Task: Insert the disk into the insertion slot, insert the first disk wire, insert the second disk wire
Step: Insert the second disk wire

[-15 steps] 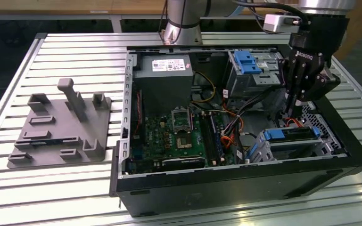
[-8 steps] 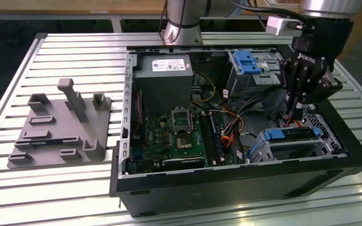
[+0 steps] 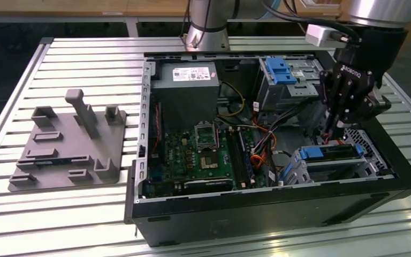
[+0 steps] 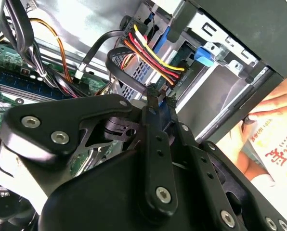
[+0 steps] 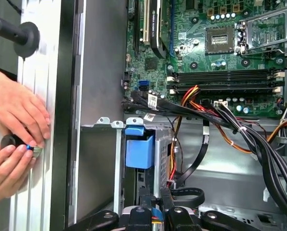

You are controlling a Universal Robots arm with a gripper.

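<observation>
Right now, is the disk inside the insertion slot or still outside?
Inside. The disk, with its blue carrier, sits in the grey insertion slot under the gripper.

Two hands point(image 5: 13, 139) pinch a small blue-tipped part point(image 5: 30, 149) beside the case wall point(image 5: 69, 115) — motherboard point(image 5: 215, 48) beyond.

Print check: "ROBOTIQ" legible on the gripper.
White label point(image 3: 193, 73) on the power supply point(image 3: 184, 104) is too small to make out; red characters on the white sheet point(image 4: 278, 144) (beside a person's hand point(image 4: 273, 100)) are cut off; white cable tags point(image 5: 152, 100) can't be read either.
</observation>
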